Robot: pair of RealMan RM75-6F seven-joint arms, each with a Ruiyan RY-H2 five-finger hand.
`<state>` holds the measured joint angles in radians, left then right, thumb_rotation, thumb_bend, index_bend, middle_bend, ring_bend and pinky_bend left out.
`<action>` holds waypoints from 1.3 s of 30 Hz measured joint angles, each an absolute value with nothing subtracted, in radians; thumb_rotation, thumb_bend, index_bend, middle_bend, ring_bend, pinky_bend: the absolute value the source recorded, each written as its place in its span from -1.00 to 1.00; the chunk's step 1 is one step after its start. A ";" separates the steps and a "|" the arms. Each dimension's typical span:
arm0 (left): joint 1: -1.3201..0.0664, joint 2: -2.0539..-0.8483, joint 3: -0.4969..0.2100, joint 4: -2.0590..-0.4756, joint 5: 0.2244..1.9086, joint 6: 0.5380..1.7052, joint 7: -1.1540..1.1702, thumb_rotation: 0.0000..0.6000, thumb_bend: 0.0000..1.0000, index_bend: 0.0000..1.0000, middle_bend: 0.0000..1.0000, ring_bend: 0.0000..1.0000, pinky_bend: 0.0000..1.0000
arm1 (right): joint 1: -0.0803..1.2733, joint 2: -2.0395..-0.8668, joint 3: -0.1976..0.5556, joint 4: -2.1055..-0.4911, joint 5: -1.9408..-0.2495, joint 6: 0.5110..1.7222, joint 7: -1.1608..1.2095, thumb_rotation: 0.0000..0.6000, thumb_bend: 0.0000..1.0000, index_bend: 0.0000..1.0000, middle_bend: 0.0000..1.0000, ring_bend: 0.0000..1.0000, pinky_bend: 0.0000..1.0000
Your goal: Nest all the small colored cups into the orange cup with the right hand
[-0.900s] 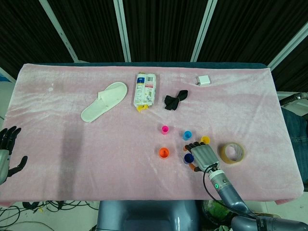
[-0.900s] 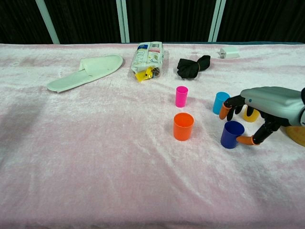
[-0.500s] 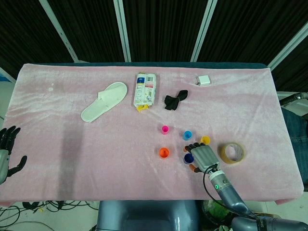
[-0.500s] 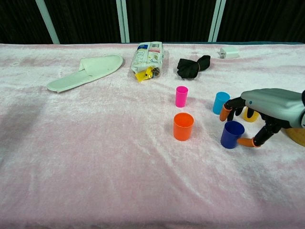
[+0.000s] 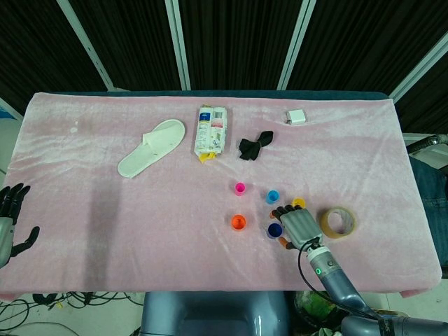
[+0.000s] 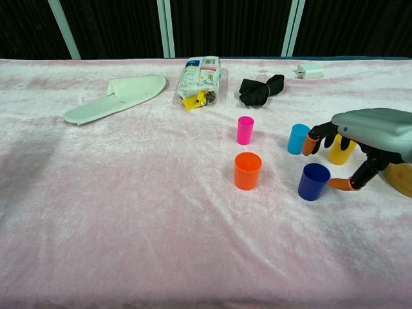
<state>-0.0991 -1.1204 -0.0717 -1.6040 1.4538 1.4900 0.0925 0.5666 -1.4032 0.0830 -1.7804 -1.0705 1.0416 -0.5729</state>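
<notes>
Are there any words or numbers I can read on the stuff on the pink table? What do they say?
Snack packet: it has print on it, but too small and blurred to read.
White box at the back: no readable text.
Tape roll: no writing visible.
Cups, including the orange cup and dark blue cup: plain, no labels.
White slipper: no text visible.
So nothing can be read here.

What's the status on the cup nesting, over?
Right hand open beside the blue cup, not gripping. Left hand open, idle. Orange cup empty, nothing nested. Path from blue to orange clear.
</notes>
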 measured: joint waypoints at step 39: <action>-0.099 -1.114 -0.073 -1.620 1.438 1.481 0.091 1.00 -0.32 -0.85 -0.87 -1.00 -0.98 | 0.603 -1.404 0.088 -1.797 -1.097 1.035 -0.552 1.00 -0.20 0.16 0.00 -0.38 -0.41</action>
